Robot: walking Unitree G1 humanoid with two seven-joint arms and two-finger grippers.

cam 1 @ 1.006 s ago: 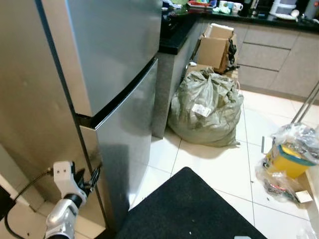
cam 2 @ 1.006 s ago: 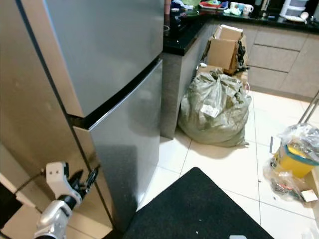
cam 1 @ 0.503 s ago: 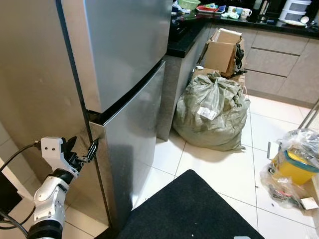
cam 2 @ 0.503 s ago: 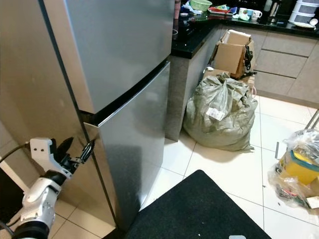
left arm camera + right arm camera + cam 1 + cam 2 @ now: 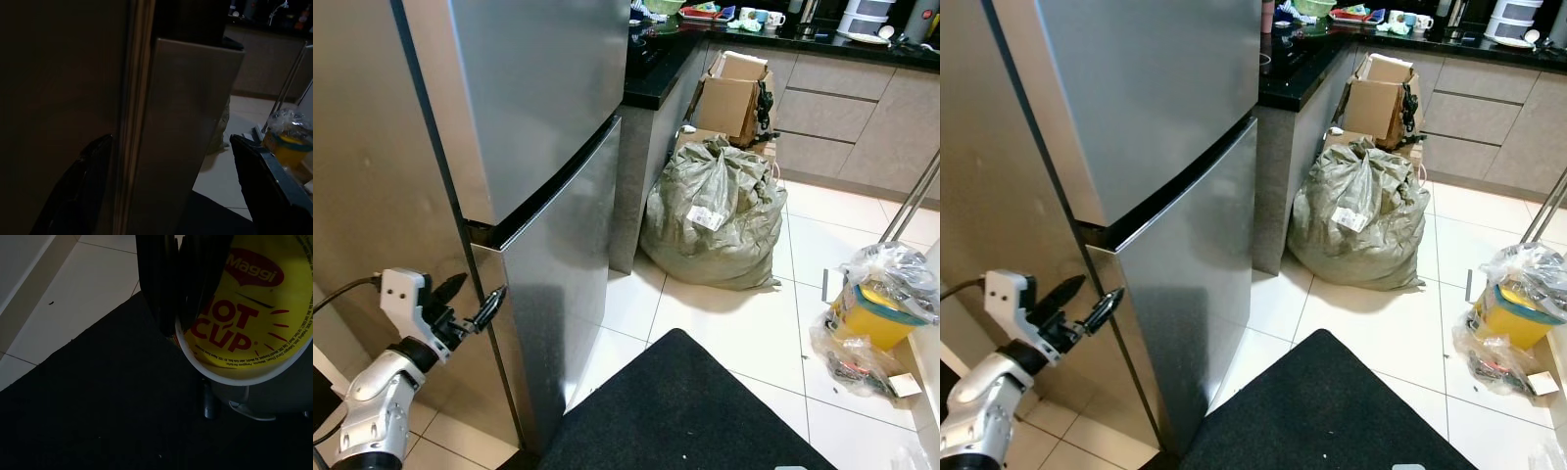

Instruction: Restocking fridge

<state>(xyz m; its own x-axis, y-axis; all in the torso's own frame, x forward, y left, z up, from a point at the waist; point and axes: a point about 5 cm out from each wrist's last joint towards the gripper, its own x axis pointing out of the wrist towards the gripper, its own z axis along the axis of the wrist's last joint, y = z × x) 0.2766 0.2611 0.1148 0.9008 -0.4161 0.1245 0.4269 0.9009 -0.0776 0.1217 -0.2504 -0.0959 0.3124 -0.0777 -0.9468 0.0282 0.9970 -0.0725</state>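
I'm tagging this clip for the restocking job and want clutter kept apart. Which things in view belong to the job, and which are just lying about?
Job:
fridge
left gripper, open at the lower door's edge
right gripper, shut on the noodle cup

Lying about:
grey sack
cardboard box
yellow tub in plastic
black mat

White tiled floor [image 5: 734, 313], black mat [image 5: 685, 411], dark countertop [image 5: 656, 73]

Left end effector [image 5: 470, 305] raised, fingers spread wider at fridge [image 5: 548, 147] door edge.
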